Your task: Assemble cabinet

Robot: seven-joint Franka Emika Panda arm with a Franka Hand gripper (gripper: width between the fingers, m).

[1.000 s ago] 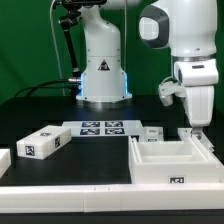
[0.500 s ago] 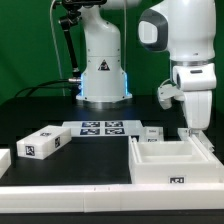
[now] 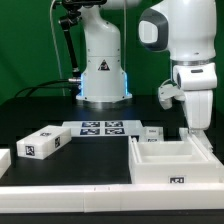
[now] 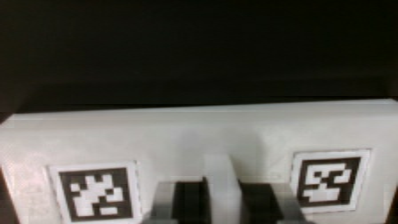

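Note:
The cabinet's open-box shell (image 3: 170, 163) lies at the front on the exterior view's right, with its opening up. My gripper (image 3: 193, 128) hangs straight down over a separate white plate behind it. In the wrist view this loose plate carries two tags. My gripper (image 4: 222, 202) straddles a thin white upright part of it, with a dark finger pad on each side and no gap that I can see. A drawer block (image 3: 42, 143) lies at the left and a smaller tagged block (image 3: 152, 133) lies just behind the shell.
The marker board (image 3: 100, 128) lies flat in the middle, in front of the robot base (image 3: 103, 75). Another white part (image 3: 4, 160) shows at the left edge. The table's white front edge (image 3: 80, 200) runs along the bottom.
The gripper has stayed in place over the white plate behind the shell. The shell and blocks have not moved.

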